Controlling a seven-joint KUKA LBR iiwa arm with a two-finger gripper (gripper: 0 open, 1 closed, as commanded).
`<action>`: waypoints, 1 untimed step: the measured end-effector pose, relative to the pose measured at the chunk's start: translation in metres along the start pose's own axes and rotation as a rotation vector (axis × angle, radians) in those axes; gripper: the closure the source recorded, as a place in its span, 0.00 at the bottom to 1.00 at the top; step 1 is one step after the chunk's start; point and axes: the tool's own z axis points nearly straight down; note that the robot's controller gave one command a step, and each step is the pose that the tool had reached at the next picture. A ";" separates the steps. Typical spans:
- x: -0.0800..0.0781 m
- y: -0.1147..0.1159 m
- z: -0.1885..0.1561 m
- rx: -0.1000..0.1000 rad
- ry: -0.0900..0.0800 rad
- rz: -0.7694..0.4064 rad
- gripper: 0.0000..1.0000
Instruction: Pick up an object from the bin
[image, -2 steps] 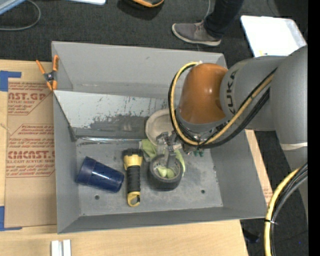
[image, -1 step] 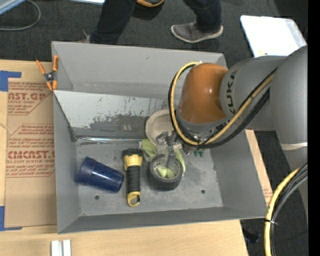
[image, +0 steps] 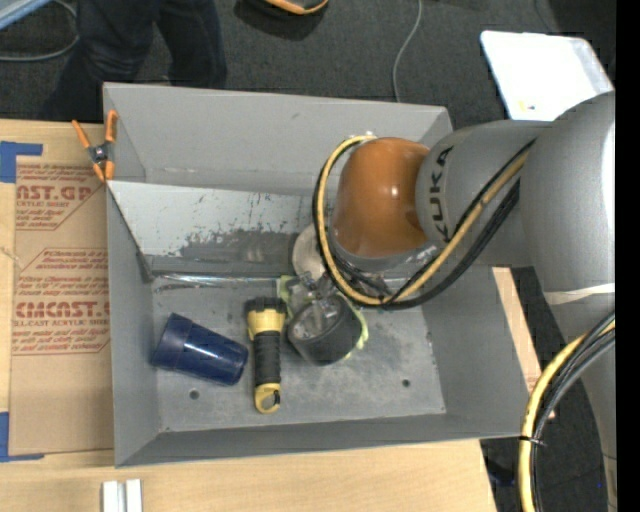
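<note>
1. the gripper (image: 312, 300) is low in the bin (image: 200, 215), near its middle, under the orange wrist cover (image: 380, 195). whether it is spread or pressed together i cannot tell.
2. just under it, toward 5 o'clock, lies a dark round thing (image: 332, 342) with a yellow-green edge. a hold on it is not visible.
3. i judge the step to be the approach. the next move calls for a firm pinch on this thing, then a straight lift.
4. a black-yellow torch (image: 265, 355) lies just beside the dark thing at 9 o'clock. a blue cup (image: 198, 350) lies on its side at the bin's 8 o'clock.
5. the bin is scratched grey metal. a pale surface (image: 300, 480) is at 6 o'clock, a dark floor (image: 350, 50) at 12 o'clock.
</note>
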 end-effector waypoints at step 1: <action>0.002 0.011 0.010 -0.003 0.008 -0.004 1.00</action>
